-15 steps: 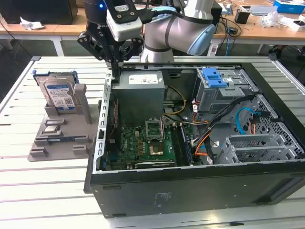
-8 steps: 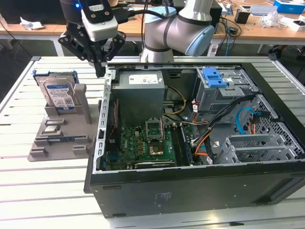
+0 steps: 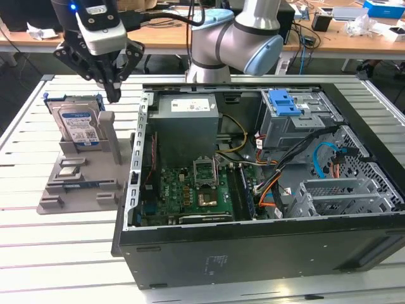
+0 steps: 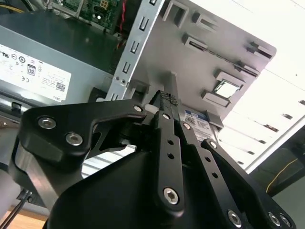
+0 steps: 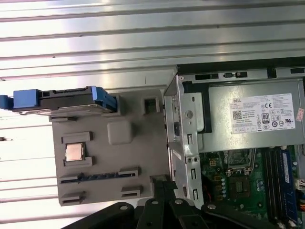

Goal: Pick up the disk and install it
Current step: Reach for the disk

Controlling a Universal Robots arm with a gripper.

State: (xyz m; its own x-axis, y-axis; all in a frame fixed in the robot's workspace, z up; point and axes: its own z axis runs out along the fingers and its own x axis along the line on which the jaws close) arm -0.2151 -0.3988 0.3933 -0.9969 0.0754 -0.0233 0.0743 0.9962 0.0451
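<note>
Exterior view: the open computer case (image 3: 253, 253) lies on its side on the slatted desk (image 3: 63, 253). The grey plastic stand (image 3: 82, 180) sits just beside it on the exterior view's left.

1. Position of the disk. The disk (image 3: 78, 125) stands on edge in a slot of the stand, with its labelled face vertical and its blue carrier frame showing along the upper edge. It is not yet lifted. The drive cage (image 3: 297, 120) inside the case, at the exterior view's right, is well apart from it.

2. State of the claw. The claw (image 3: 114, 94) hangs over the stand with its fingers pressed together to 1 point. It pinches nothing and touches nothing.

3. Governing relation. The disk lies below the claw and toward the exterior view's left. The claw tip is above the stand's upright post (image 3: 109, 133), which is just beside the disk, not above the disk's upper edge. In the first wrist view the disk (image 5: 71, 101) appears edge-on as 1 narrow bar, with its length parallel to the desk slats. The claw (image 5: 163, 187) sits apart from it, toward the case wall. In the second wrist view a patch of the disk's label (image 4: 198, 119) shows just past the claw (image 4: 166, 100).

4. Reach. The rig has 1 arm only.
</note>
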